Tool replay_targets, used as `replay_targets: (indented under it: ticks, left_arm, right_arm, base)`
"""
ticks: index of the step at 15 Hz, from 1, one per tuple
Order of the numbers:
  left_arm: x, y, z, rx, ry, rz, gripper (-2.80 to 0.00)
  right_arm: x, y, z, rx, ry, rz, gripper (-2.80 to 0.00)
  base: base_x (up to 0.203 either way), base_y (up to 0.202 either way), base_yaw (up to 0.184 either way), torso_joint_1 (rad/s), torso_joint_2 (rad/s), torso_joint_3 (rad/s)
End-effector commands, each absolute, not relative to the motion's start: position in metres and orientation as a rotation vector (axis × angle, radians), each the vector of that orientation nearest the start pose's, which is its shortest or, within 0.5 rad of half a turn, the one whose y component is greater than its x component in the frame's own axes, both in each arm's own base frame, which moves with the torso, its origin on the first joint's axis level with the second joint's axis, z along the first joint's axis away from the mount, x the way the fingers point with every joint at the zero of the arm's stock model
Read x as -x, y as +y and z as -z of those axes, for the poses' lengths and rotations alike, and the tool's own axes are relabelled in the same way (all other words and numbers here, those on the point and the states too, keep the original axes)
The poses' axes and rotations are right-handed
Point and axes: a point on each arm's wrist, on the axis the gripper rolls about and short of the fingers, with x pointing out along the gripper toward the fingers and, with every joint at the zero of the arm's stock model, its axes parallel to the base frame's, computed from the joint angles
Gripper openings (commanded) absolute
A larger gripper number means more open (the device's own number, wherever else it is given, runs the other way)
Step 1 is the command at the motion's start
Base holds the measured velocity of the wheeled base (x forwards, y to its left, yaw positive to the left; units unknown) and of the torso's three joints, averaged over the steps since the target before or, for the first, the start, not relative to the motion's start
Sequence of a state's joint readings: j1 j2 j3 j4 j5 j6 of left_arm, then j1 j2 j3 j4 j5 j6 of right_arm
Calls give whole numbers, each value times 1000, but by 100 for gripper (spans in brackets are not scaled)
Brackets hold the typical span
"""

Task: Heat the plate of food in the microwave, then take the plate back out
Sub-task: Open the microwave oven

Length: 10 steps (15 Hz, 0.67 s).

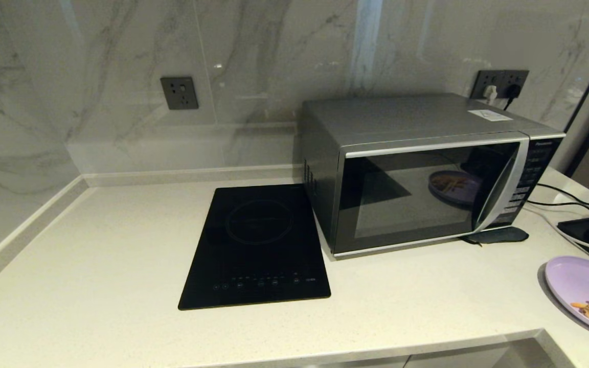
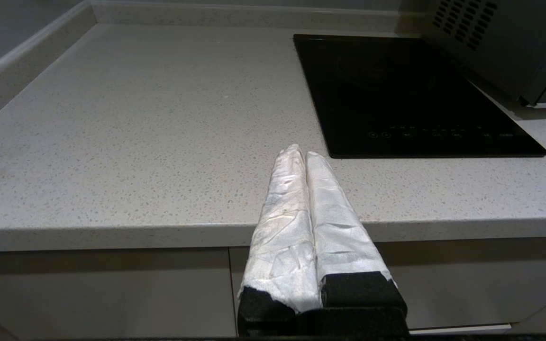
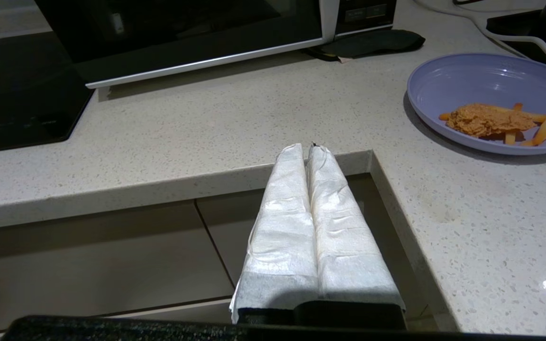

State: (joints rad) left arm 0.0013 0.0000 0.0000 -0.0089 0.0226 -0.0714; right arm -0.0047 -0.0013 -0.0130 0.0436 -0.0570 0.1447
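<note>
Microwave [image 1: 417, 174] door closed; plate of food [image 3: 491, 102] lay outside, lower right of head view.
Right gripper [image 3: 308, 148] nearer, plate toward its right; both grippers' fingers pressed together, empty; left gripper [image 2: 300, 152] idle.

The round, shallow lilac-purple plate of orange-yellow fries and crumbly pieces [image 1: 581, 289] lies flat on the pale speckled surface [image 1: 120, 245] at the lower right of the head view, cut by the frame edge. The large silver-grey box microwave with dark glass door [image 1: 422, 174] stands upright at centre right, its door shut, the plate's reflection showing in the glass.
</note>
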Motion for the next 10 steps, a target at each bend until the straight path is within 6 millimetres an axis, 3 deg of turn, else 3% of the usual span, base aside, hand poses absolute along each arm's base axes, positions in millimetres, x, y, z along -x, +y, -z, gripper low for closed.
replay_targets:
  ticks: [1,3,6,10]
  left_arm:
    - [23,0,-76,72,-9,-24,-280]
    - [23,0,-76,72,-9,-24,-280]
    - [23,0,-76,72,-9,-24,-280]
    - [23,0,-76,72,-9,-24,-280]
  right_arm:
    - [24,-1,-75,-145,26,65,-280]
    - [29,-1,-90,-146,-16,65,-280]
    - [39,-1,-136,-150,-42,63,-280]
    - [15,-1,-187,-147,74,84,-280]
  base:
    - [0,0,0,0,0,0]
    - [0,0,0,0,0,0]
    - [0,0,0,0,0,0]
    - [0,0,0,0,0,0]
